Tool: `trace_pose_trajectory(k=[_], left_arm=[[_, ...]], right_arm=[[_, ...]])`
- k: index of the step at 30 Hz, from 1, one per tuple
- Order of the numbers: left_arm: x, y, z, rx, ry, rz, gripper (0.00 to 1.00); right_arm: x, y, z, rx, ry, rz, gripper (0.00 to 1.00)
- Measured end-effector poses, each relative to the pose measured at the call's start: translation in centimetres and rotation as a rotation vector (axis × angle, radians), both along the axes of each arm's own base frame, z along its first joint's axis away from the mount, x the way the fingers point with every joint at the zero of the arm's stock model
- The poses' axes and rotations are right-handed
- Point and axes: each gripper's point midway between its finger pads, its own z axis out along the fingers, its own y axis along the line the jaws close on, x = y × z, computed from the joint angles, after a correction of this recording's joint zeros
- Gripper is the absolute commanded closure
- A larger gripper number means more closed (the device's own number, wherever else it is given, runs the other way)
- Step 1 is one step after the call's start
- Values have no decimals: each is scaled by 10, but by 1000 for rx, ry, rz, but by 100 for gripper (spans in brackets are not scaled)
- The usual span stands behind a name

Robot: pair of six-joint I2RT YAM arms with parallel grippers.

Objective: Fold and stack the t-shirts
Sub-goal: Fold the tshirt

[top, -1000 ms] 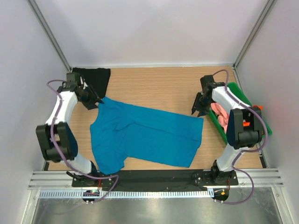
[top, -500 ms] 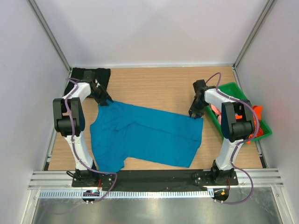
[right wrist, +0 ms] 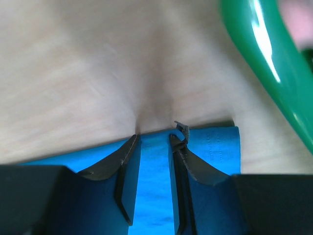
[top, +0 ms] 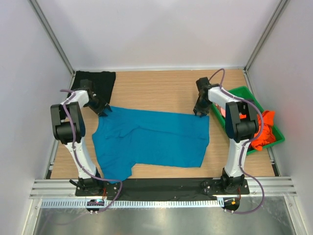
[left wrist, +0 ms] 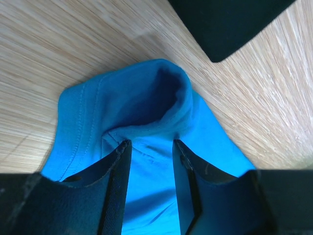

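The teal-blue cloth t-shirt [top: 151, 139] lay spread on the light wooden counter [top: 156, 90], between the two arms, with one sleeve pointing toward the near edge. The left gripper [left wrist: 151, 143] stood at the shirt's far left corner, its jaws part open at a raised, bunched fold of the teal cloth. The right gripper [right wrist: 154, 137] stood at the far right corner, its jaws part open on the hemmed edge of the same shirt. A folded black cloth t-shirt [top: 98, 81] rested in the far left corner of the counter, just beside the left gripper. The green plastic tray [top: 247, 95] sat at the right edge and held a crumpled orange cloth t-shirt [top: 264, 128].
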Motion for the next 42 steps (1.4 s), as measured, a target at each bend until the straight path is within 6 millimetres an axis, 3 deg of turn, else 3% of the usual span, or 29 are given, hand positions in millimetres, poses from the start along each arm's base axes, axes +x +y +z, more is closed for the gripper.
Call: trace_pose_trajectory(k=[9, 14, 17, 21, 25, 28, 31, 34, 38, 42], left_arm=[[4, 15, 2, 33, -9, 23, 56], [19, 25, 6, 59, -33, 30, 56], [19, 30, 14, 81, -51, 28, 51], [9, 31, 53, 113, -128, 38, 49], [1, 30, 104, 133, -250, 44, 49], [-8, 21, 127, 130, -314, 27, 50], [-22, 4, 124, 112, -309, -21, 50], [-39, -24, 103, 84, -257, -126, 49], [-63, -75, 85, 62, -202, -329, 48], [-84, -120, 79, 76, -193, -527, 48]], right_arm=[[86, 27, 6, 17, -115, 106, 62], [108, 41, 10, 33, -136, 155, 60], [108, 46, 12, 26, -130, 180, 55], [95, 43, 26, -2, -97, 200, 46], [74, 36, 67, -11, -124, 210, 43], [39, 29, 103, -1, -161, 227, 41], [-5, 29, 124, 61, -180, 264, 41], [-42, 39, 114, 149, -158, 316, 41], [-79, 59, 72, 245, -33, 352, 41], [-110, 64, 44, 293, 54, 335, 41]])
